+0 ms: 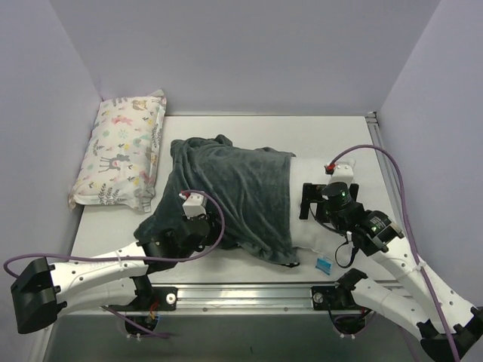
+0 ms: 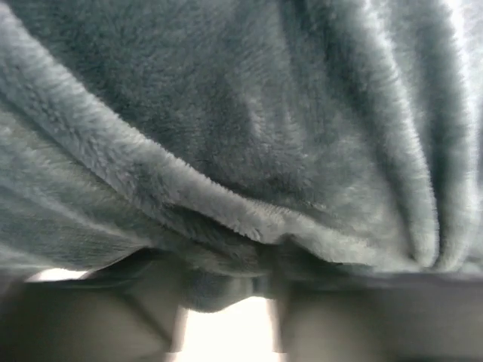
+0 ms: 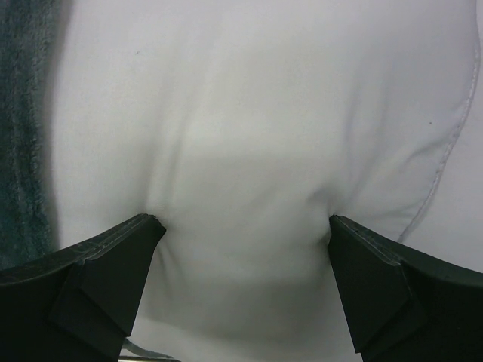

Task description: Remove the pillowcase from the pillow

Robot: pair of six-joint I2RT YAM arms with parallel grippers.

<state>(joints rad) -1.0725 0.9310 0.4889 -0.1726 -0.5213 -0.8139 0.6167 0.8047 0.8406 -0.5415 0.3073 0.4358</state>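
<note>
A white table (image 1: 226, 124) is seen from above, boxed in by plain pale lilac walls (image 1: 249, 53) on the left, far and right sides; a metal rail (image 1: 249, 296) is run along the near edge, where both arm bases are bolted; a smaller pastel animal-print pillow (image 1: 121, 151) is parked at the far left against the wall, well apart from the action; now to the middle, where the pillowcase (image 1: 234, 188) is spread with its plush dark grey-teal side up, rumpled into soft folds and bunched at the far left corner; most of the pillow (image 1: 302, 170) is covered by it, and only the plain white right end is left bare, with a small blue tag (image 1: 324, 264) seen at the near right corner; the right gripper (image 3: 243, 224) is held spread wide, both black fingertips (image 3: 143, 234) pressed down into the bare white pillow so that the fabric is dimpled and puckered between them, with a seam curving past on the right; the left gripper (image 2: 226, 332) is buried at the near left edge of the pillowcase, thick pile filling the wrist view; a fold is hung between its blurred fingers, but whether it is pinched cannot be told; purple cables (image 1: 377, 158) are looped above the right arm.
</note>
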